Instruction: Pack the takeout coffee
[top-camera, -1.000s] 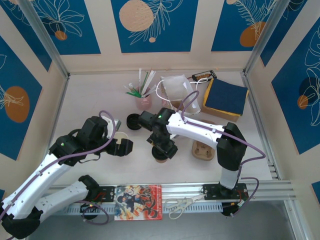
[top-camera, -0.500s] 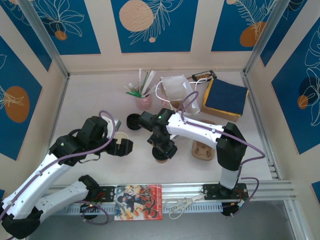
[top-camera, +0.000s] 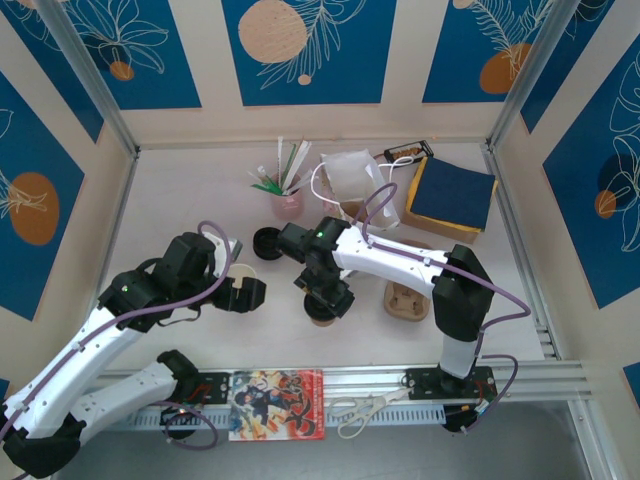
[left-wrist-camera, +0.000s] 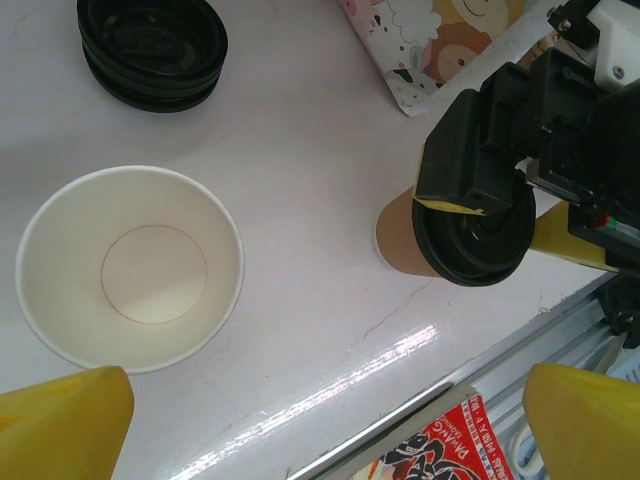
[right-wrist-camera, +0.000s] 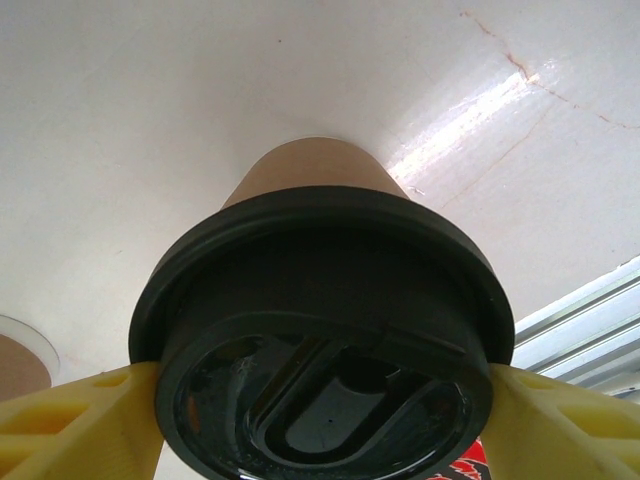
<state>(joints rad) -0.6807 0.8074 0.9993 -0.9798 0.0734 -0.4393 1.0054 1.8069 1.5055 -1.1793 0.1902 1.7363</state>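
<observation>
Toward the near centre of the table, the kraft-brown round paper cup (top-camera: 322, 316) stood upright with the black round plastic lid (right-wrist-camera: 320, 300) resting on its rim. The right gripper (right-wrist-camera: 320, 400) was closed on that lid, one yellow finger against each side of the rim, so the jaws stood fairly wide.

Step in hand, by judgement: capping the cup before packing. The next move calls for an even downward press so the lid seats all round, then a release that does not tilt the cup.

Left of it, the left gripper (top-camera: 243, 292) hovered with jaws fully apart and nothing held, above a second, open paper cup with a cream-white inside (left-wrist-camera: 130, 265). Farther off lay a stack of spare black lids (left-wrist-camera: 150, 50).

The right wrist view showed the finger contact on the lid; from above, that contact lay under the gripper body. The left wrist view showed the open cup to be empty.
</observation>
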